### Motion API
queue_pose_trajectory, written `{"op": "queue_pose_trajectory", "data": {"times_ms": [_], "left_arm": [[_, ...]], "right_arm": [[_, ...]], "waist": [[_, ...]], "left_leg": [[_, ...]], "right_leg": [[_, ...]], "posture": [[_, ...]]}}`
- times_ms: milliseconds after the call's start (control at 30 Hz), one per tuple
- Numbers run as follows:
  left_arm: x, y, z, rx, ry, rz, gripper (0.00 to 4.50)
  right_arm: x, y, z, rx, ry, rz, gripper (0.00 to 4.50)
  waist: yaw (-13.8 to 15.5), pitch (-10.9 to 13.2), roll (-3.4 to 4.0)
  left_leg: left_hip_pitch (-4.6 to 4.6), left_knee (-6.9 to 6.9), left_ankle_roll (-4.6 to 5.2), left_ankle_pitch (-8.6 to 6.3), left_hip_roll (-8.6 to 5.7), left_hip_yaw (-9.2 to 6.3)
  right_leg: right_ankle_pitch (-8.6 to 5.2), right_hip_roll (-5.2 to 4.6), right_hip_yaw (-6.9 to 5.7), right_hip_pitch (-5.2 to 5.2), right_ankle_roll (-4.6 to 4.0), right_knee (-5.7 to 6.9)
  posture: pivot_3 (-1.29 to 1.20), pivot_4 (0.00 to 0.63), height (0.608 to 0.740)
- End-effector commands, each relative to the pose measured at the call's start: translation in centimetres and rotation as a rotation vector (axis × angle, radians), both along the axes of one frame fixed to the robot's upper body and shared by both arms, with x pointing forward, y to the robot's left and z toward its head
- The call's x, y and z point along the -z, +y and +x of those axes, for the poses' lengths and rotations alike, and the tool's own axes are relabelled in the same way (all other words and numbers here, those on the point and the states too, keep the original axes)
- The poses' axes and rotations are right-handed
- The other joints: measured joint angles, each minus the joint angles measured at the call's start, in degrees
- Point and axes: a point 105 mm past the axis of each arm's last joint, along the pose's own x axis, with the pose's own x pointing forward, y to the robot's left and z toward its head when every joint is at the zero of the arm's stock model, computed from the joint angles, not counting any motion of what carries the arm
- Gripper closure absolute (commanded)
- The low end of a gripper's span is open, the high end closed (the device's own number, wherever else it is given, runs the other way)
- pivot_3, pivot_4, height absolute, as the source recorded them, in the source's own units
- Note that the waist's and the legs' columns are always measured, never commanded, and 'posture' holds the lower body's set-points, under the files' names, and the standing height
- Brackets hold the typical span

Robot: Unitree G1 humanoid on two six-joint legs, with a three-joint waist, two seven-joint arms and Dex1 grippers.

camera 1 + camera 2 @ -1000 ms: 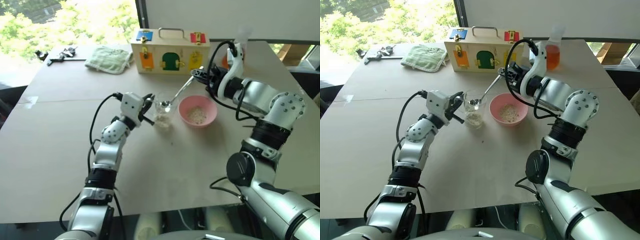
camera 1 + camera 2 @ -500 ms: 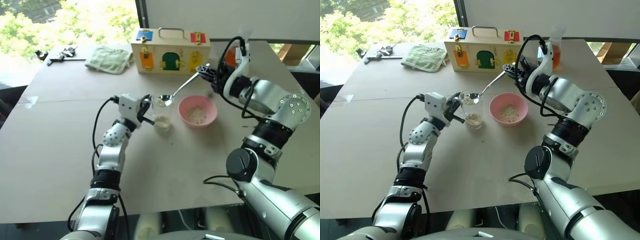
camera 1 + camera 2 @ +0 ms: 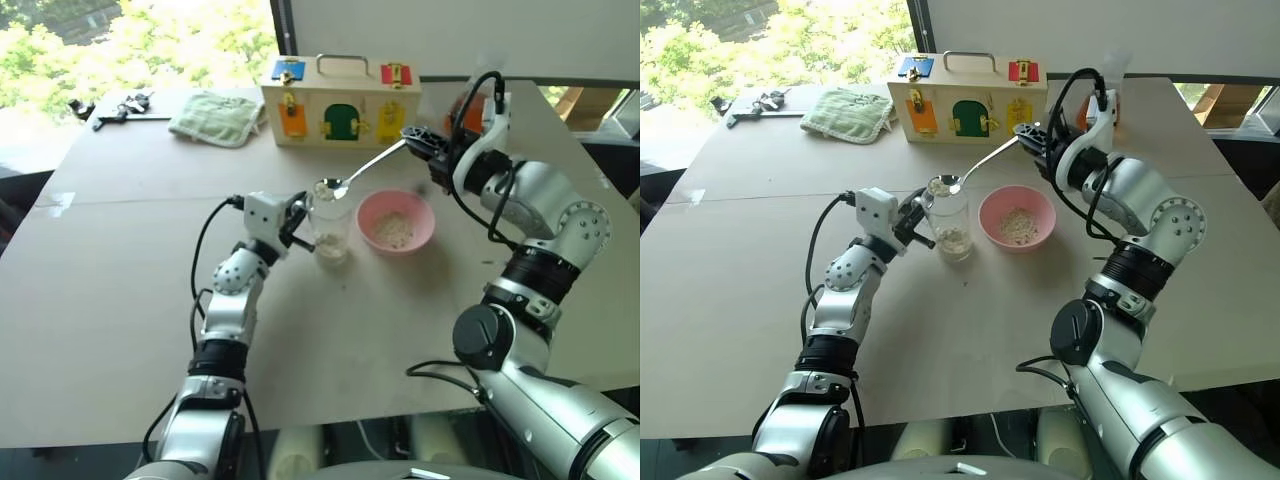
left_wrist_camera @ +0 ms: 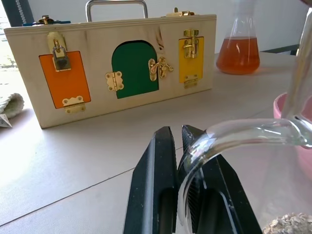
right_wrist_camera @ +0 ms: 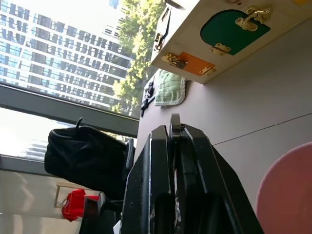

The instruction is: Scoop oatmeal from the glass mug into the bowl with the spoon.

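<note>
Left eye view: pale cream-white dry oatmeal flakes (image 3: 332,248) lie in a small heap at the bottom of the small clear cylindrical glass mug (image 3: 329,222), which stands upright on the pale tabletop (image 3: 120,290); a further little mound of flakes sits in the oval bowl of the slim shiny silver metal spoon (image 3: 362,171), which hangs just over the mug's rim with its long handle slanting up toward the robot's right; the right end effector (image 3: 418,139) has its two black fingers pressed together on the end of that handle, and the right wrist view shows the thin metal strip pinched between the closed fingers (image 5: 156,180); the left end effector (image 3: 297,213) is clamped narrowly on the mug's side handle, and the left wrist view shows the curved glass handle (image 4: 229,139) caught between the black fingers (image 4: 151,190); just beside the mug, on the robot's right, stands the small round pink bowl (image 3: 396,221) with some pale flakes already in it; beyond both stands a pale wooden latch box (image 3: 340,102) with a metal carrying handle and orange, green and yellow doors; a conical glass flask of orange liquid (image 4: 237,48) stands near the box's right end; a folded green cloth (image 3: 218,118) lies left of the box, and some dark small tools (image 3: 115,108) lie at the far left corner.
</note>
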Motion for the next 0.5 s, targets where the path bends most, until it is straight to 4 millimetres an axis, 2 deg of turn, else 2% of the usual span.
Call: {"op": "queue_pose_trajectory", "data": {"times_ms": [33,300,500], "left_arm": [[0.0,-0.5,0.1,0.019,-0.007,0.006,4.2],[-0.1,-0.1,0.6,-0.003,-0.009,-0.001,4.2],[-0.2,0.3,0.8,-0.017,-0.013,-0.003,4.2]], "right_arm": [[-1.8,-0.4,-0.7,-0.008,-0.061,0.034,4.5],[-2.2,-2.0,-1.5,-0.006,-0.062,0.066,4.5],[-1.8,-5.8,-1.2,0.09,-0.05,0.052,4.5]], "waist": [[0.01,0.0,0.0],[-0.01,0.0,0.0],[0.07,0.02,-0.02]], "left_leg": [[0.0,0.0,0.0,0.0,0.0,0.01],[-0.01,0.0,0.02,-0.01,0.01,-0.01],[-0.01,0.01,0.19,-0.1,0.02,0.0]], "right_leg": [[0.0,0.0,0.0,0.0,0.0,-0.01],[0.0,0.0,0.0,0.0,0.0,-0.01],[0.0,0.0,0.01,0.0,0.01,-0.01]], "posture": [[0.0,0.15,0.74],[0.0,0.15,0.74],[0.0,0.15,0.74]]}}
